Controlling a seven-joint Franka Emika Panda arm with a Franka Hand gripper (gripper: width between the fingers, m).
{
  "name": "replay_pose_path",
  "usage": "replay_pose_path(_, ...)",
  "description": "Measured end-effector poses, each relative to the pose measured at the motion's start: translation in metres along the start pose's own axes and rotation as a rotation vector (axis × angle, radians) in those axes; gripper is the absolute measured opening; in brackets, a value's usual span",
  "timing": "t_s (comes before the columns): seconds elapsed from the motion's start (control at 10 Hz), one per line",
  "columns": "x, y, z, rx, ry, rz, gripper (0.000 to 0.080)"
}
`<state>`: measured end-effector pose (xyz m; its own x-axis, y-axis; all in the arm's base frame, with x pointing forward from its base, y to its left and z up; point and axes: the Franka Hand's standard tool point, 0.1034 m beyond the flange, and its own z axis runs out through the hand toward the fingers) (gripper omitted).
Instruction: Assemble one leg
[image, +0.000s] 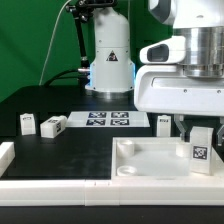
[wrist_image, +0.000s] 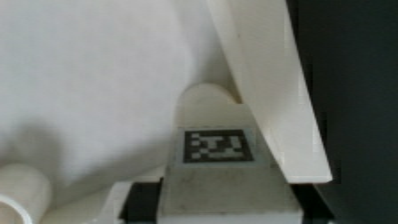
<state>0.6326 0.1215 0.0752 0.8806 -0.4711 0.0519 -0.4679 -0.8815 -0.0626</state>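
Observation:
My gripper (image: 198, 132) is shut on a leg (image: 199, 148), a small white block with a black-and-white tag. It holds the leg upright over the near right corner of the large white plate (image: 140, 165). In the wrist view the held leg (wrist_image: 217, 150) sits between my dark finger pads (wrist_image: 143, 202), tag facing the camera, close to the plate's raised rim (wrist_image: 267, 80). Whether the leg touches the plate I cannot tell. A round socket (wrist_image: 15, 190) shows at the plate's corner.
Two loose legs (image: 27, 123) (image: 53, 125) are at the exterior view's left on the black table. Another leg (image: 163, 124) stands behind the plate. The marker board (image: 108, 120) lies in the middle at the back. A white rail (image: 50, 185) runs along the front edge.

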Motion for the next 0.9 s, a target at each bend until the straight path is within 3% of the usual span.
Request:
replay_pose_path(0.4,-0.0016,-0.0007,0.0008,0.015,-0.012,0.556,0.0291)
replay_pose_path(0.9,-0.0007,-0.0006,0.0012,0.022,-0.023,0.850,0.0301)
